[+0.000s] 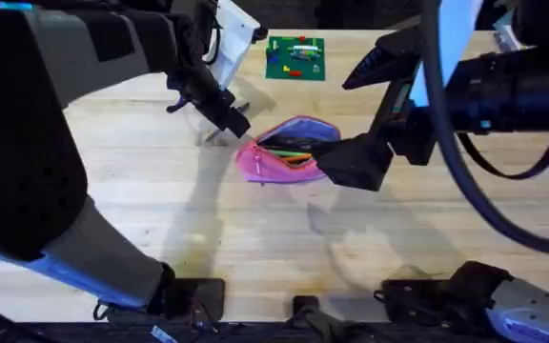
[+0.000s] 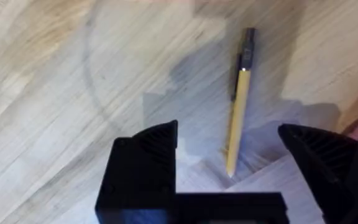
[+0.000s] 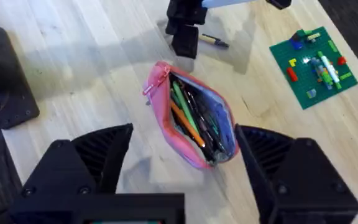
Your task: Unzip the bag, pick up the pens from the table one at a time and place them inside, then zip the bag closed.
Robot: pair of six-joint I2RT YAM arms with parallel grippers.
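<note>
The tan pen [image 2: 238, 102] lay flat on the bare bench [image 2: 55, 93], its black end pointing away from the left gripper [image 2: 229, 155] and its pale tip lying between that gripper's fingers. It looked light, stiff and smooth, a thin round stick that would likely roll or skid if nudged from one side, so the surest hold seemed to be across the middle of the barrel, clear of the dark clip, with both fingers closing squarely on it. The left jaws stood wide apart, holding nothing, hanging just above the wood with the pen's tip end between them.

Just beside it, the pink bag [image 1: 289, 150] rested near the bench's middle, unzipped, its mouth gaping to show the purple lining, with an orange pen [image 3: 187, 124] and several green and dark ones already inside. The pouch was soft fabric and would probably sag or slide when pushed. The right gripper [image 3: 185, 168] hovered over the bag, its jaws also spread wide and empty. Farther back sat a small green board [image 1: 295, 58] with coloured pieces
</note>
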